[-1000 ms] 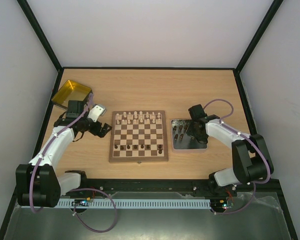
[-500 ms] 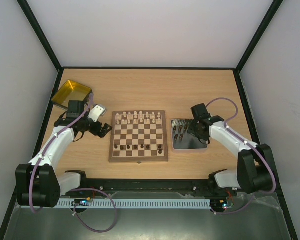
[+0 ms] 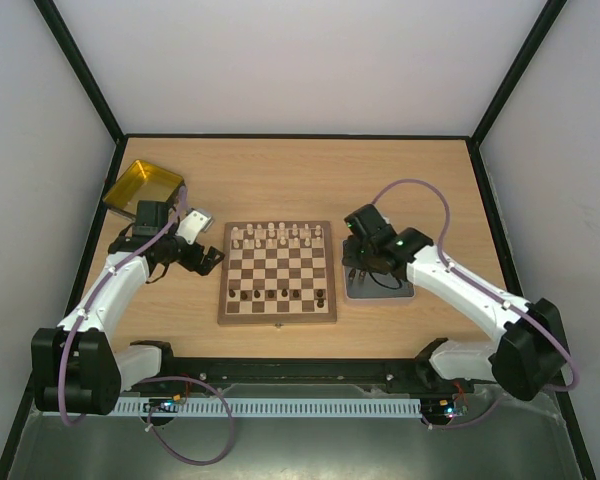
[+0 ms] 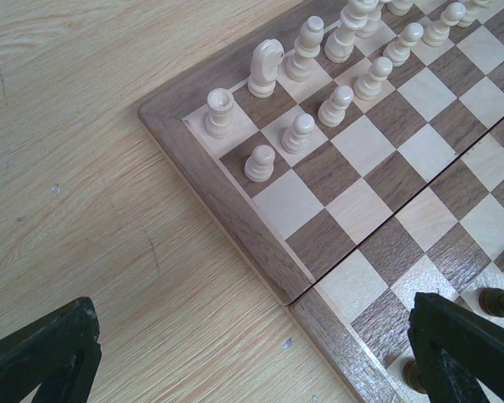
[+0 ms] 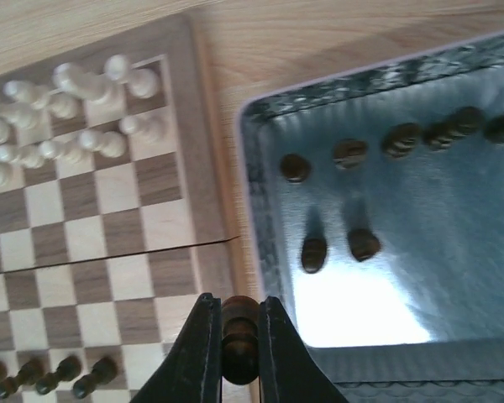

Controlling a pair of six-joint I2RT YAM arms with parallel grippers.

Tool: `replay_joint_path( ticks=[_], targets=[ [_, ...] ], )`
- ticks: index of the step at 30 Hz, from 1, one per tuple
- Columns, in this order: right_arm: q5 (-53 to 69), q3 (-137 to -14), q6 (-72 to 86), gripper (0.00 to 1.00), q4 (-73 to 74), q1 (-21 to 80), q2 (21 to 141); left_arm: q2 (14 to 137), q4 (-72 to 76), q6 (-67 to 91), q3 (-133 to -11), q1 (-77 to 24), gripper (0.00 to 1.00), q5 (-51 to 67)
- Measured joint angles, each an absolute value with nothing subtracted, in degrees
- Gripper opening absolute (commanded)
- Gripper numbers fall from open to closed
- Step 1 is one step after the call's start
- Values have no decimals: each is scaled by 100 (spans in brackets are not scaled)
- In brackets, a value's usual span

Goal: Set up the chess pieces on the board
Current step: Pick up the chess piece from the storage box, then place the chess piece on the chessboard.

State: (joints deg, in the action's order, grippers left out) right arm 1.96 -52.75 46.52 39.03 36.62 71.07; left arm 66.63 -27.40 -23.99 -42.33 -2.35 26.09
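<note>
The board (image 3: 277, 317) lies mid-table, with pale chess pieces (image 3: 275, 236) along its far rows and a few dark ones (image 3: 280, 294) on its near row. My right gripper (image 5: 239, 340) is shut on a dark piece (image 5: 239, 332) and hangs over the seam between the board's right border (image 5: 203, 185) and the grey tray (image 5: 260, 168). Several more dark pieces (image 5: 349, 153) lie in that tray. My left gripper (image 4: 252, 361) stands wide open and empty, low over the table beside the board's left edge (image 4: 227, 210), near the pale pieces (image 4: 336, 105).
A yellow translucent tray (image 3: 140, 185) sits at the far left corner behind the left arm. The grey tray (image 3: 385, 285) lies just right of the board. Black frame rails run along the table's sides and near edge.
My right arm has swung left from the middle of the grey tray to its left edge by the board, its jaws closing on a dark piece. The left arm has not moved.
</note>
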Motion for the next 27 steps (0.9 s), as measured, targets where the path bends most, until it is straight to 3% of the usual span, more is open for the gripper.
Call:
replay_joint_path(
  ticks=[11, 27],
  targets=[
    [-183, -6163, 4689, 5, 4060, 5177, 8350, 6663, -2738, -2397, -4233, -235, 100, 2558],
    [-193, -6582, 4414, 6, 4206, 5704, 9292, 6663, -2738, -2399, -4233, -235, 100, 2550]
  ],
)
